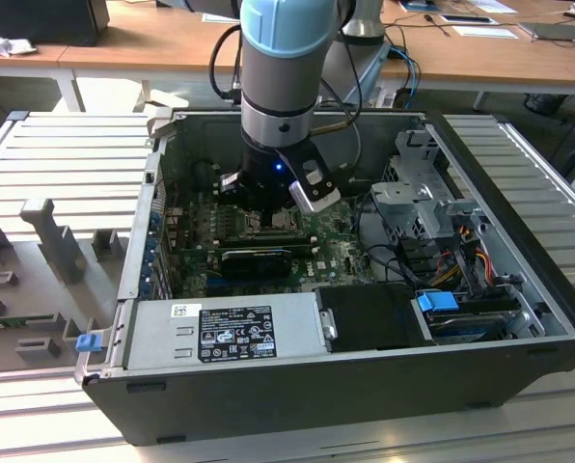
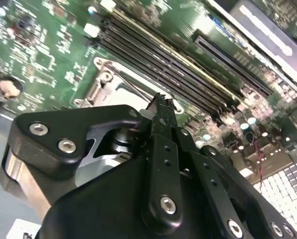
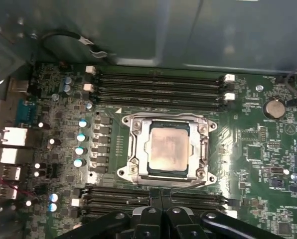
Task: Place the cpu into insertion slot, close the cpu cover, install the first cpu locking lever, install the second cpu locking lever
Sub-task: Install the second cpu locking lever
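In the first wrist view the cpu [image 3: 168, 149], a pale silvery square, lies in the insertion slot [image 3: 126, 172] on the green motherboard. The cpu cover [image 3: 138, 149], a thin metal frame, lies flat around it. One thin wire lever [image 3: 207, 149] runs along one side of the socket and another [image 3: 186, 185] along the edge nearest my gripper. My gripper [image 3: 161, 195] is shut, its black fingertips together right at that nearer lever; I cannot tell whether they touch it. In the second wrist view the gripper [image 2: 163, 101] ends just above the socket frame [image 2: 111, 82]. In the exterior view the gripper [image 1: 268, 204] hangs low inside the computer case.
Long black memory slots [image 3: 158, 82] flank the socket on two sides. Blue-topped capacitors [image 3: 81, 135] stand beside it. In the exterior view a grey power supply box [image 1: 220, 330], a metal drive cage [image 1: 418, 198] and loose cables [image 1: 461, 256] crowd the case.
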Robot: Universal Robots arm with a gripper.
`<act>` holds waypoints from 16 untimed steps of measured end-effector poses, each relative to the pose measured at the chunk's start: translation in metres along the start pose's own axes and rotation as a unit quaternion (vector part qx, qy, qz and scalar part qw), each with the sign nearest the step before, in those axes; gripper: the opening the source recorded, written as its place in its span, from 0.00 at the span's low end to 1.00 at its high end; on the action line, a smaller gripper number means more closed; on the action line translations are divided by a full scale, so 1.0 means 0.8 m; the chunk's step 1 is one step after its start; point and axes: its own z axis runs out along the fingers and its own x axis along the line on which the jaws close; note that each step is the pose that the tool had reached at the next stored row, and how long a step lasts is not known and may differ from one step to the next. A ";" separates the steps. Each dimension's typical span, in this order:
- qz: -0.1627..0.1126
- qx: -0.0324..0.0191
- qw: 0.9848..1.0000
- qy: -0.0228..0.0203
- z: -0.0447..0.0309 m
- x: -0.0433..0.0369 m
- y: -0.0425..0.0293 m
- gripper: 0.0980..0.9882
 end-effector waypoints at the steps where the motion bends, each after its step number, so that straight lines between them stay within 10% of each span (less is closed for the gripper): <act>1: 0.000 -0.001 1.000 0.000 0.0026 0.002 -0.0004 0.01; 16: -0.002 -0.010 1.000 0.000 0.0194 0.017 -0.0053 0.01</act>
